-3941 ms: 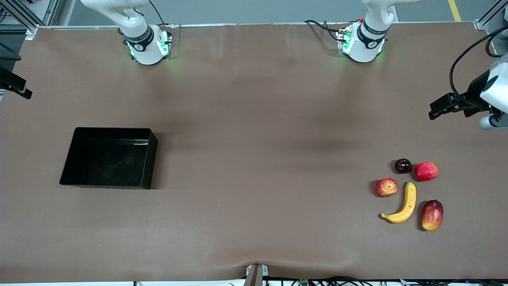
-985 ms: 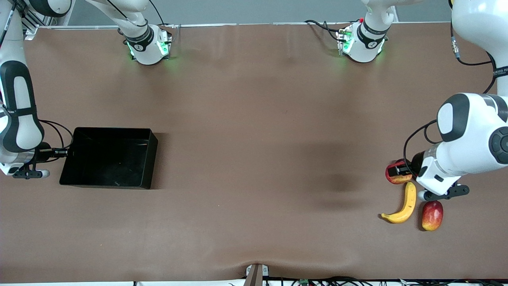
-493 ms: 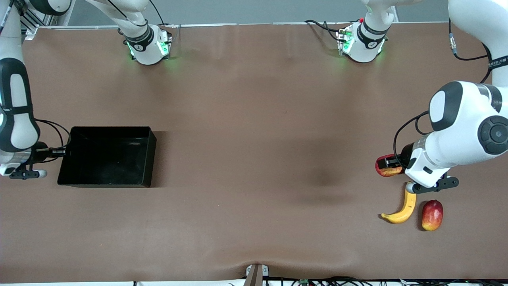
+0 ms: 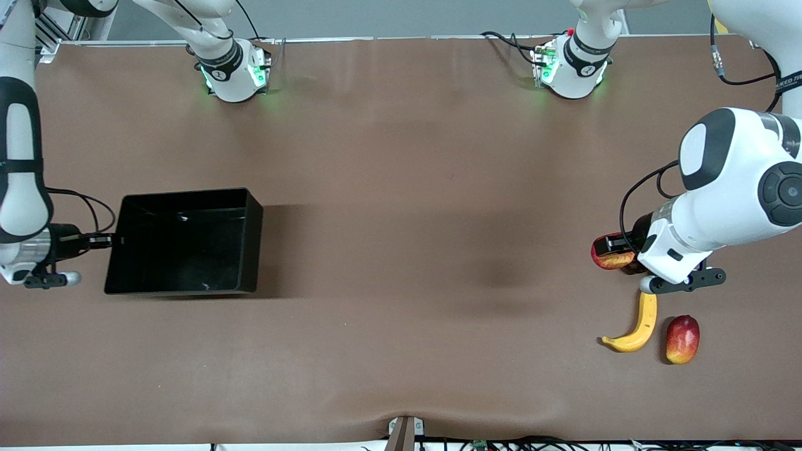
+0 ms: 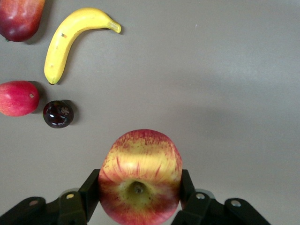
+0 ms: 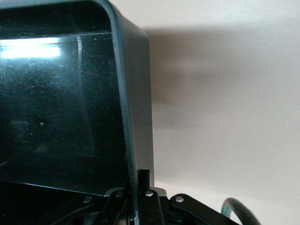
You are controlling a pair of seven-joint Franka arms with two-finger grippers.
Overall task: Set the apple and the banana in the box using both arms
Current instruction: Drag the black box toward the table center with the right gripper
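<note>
a bare brown table has a black box (image 4: 182, 244) held just above it at the right arm's end and a cluster of fruit at the left arm's end, well apart from the box. the left gripper (image 5: 139, 197) is clamping the apple (image 5: 140, 176) by its sides, stem dimple facing the wrist camera, over the spot just beside the banana (image 4: 636, 324). the right gripper (image 6: 139, 199) is pinching the box wall at its outer short edge. the box lies straight along the table's length from the apple, so i judge the coming move turns on closing that gap. the banana's long axis is running toward the front camera, with a mango (image 4: 682, 339) beside it. the left wrist view alone is showing a dark plum (image 5: 58, 114) and a red fruit (image 5: 18, 98); the front view is hiding both under the arm.
</note>
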